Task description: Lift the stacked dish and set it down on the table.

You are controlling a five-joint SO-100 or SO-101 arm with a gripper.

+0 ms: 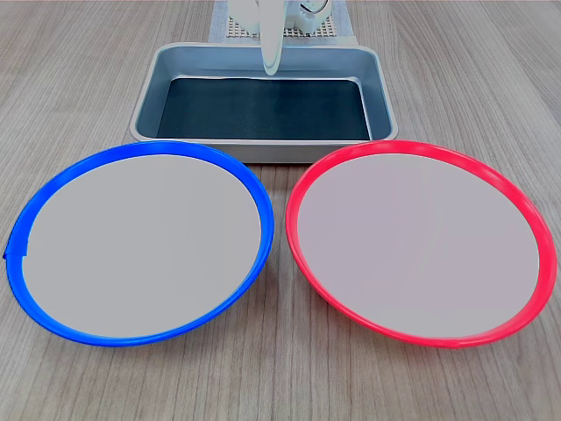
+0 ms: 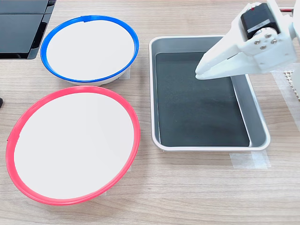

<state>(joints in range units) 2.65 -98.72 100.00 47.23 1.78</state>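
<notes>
The stacked dish (image 1: 421, 241), a red-rimmed plate with a pale grey centre, lies flat on the table (image 1: 491, 79) in the first exterior view's right; in the second exterior view the dish (image 2: 70, 145) lies lower left. It stands alone, a narrow gap apart from the blue-rimmed plate (image 1: 140, 241). My white gripper (image 2: 199, 72) hangs over the grey tray, well away from both plates, its jaws closed together with nothing between them. In the first exterior view the gripper (image 1: 273, 66) shows only as a thin white tip pointing down.
A grey metal tray (image 2: 258, 119) with a dark bottom lies between the plates and the arm's base. The blue-rimmed plate (image 2: 89, 47) sits beside a black device (image 2: 21, 28) at the second exterior view's upper left. Pale tape strips (image 2: 248, 160) mark the tabletop.
</notes>
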